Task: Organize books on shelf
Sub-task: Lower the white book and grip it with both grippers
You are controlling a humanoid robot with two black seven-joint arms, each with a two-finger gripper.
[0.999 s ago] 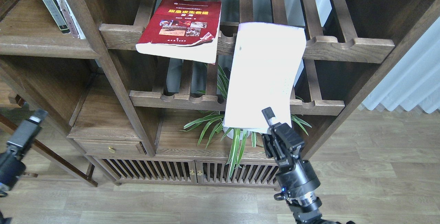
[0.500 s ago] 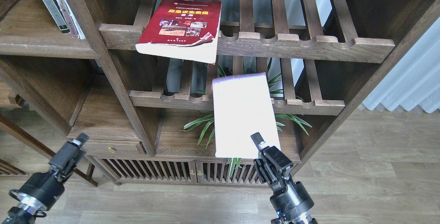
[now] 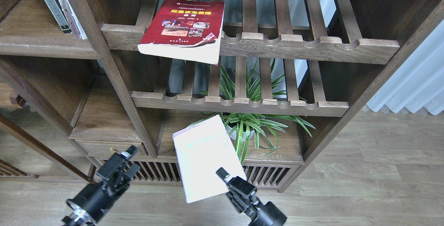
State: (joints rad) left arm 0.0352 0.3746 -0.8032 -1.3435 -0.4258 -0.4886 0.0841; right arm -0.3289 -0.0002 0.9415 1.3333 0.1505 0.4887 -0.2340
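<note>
My right gripper [image 3: 224, 178] is shut on the lower right corner of the cream-white book [image 3: 204, 156] and holds it tilted, low in front of the cabinet. The red book [image 3: 182, 28] with photos and a yellow title lies flat on the upper slatted rack and overhangs its front rail. The solid dark wood shelf [image 3: 41, 47] is at the upper left, with a few upright books [image 3: 57, 5] on it; I cannot pick out a dark grey one. My left gripper [image 3: 119, 165] is at the lower left, empty and dark.
A potted spider plant [image 3: 249, 128] stands on the low cabinet top behind the held book. Two slatted racks with notched front rails [image 3: 295, 45] fill the middle. A drawer [image 3: 111, 148] and slatted doors [image 3: 156, 172] are below. The wood floor [image 3: 364, 184] lies to the right.
My right gripper has brought the cream-white book down and to the left, from the upper rack to in front of the low cabinet. My left arm has moved right and down toward it.
</note>
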